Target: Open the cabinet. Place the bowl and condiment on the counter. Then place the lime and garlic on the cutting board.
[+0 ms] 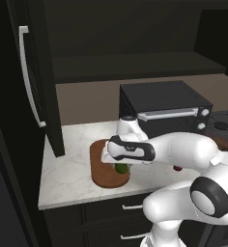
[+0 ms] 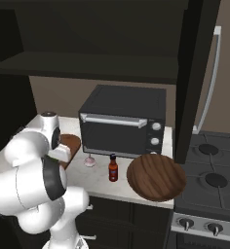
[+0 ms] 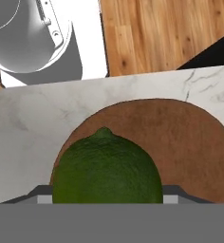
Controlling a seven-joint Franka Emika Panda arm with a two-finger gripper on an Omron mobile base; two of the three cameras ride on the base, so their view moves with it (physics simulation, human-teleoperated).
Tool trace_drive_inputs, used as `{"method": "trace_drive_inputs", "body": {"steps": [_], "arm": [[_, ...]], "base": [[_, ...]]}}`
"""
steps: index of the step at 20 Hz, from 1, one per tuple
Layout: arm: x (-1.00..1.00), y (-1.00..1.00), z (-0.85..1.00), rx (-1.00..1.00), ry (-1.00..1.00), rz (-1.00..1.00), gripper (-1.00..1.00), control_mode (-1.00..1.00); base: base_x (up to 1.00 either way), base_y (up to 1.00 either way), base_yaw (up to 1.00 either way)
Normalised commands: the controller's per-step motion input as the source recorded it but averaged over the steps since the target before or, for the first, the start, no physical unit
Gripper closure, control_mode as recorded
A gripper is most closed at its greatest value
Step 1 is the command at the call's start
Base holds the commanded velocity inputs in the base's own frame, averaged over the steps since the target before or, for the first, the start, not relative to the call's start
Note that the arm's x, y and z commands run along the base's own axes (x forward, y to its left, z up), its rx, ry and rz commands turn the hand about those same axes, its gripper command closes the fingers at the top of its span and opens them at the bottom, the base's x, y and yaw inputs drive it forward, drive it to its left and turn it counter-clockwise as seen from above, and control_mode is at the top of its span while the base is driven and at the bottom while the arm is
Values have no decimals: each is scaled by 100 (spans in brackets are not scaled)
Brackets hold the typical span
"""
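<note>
The cutting board [image 1: 106,166] lies on the counter [image 1: 67,173] in front of the toaster oven [image 1: 164,108], toward its left end, and serves as the landmark here. Directly above the board's near half, the gripper [image 1: 120,165] points down with the lime [image 1: 121,168] at its tip; in the hand view the lime [image 3: 107,168] sits large between the two finger tips, whose grey edges flank it on either side, with the board [image 3: 190,147] spread out behind it. The jaws appear closed around the lime, though the contact itself cannot be seen, and whether the lime touches the board cannot be told. From the right base view, the garlic [image 2: 89,161] rests on the counter just beyond the board's [image 2: 70,144] right end, in front of the oven. The condiment [image 2: 113,168] stands upright a little farther right of the garlic, and the bowl [image 2: 156,176] sits farther still from the board, beside the stove [image 2: 209,189], overhanging the counter's front edge. The cabinet [image 1: 36,77] doors stand open, one to the board's left, its handle [image 1: 29,77] facing out.
</note>
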Motion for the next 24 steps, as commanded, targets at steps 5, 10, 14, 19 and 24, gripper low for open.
{"method": "trace_drive_inputs", "body": {"steps": [5,10,14,19,24], "arm": [[1,19,-1,0,0,0,100,-100],[5,18,-7,0,0,0,-100,-100],[6,0,-1,0,0,0,-100,-100],[1,0,1,0,0,0,-100,-100],[0,0,17,0,0,0,-100,-100]], "base": [[0,0,0],[0,0,0],[0,0,0],[0,0,0],[0,0,0]]}}
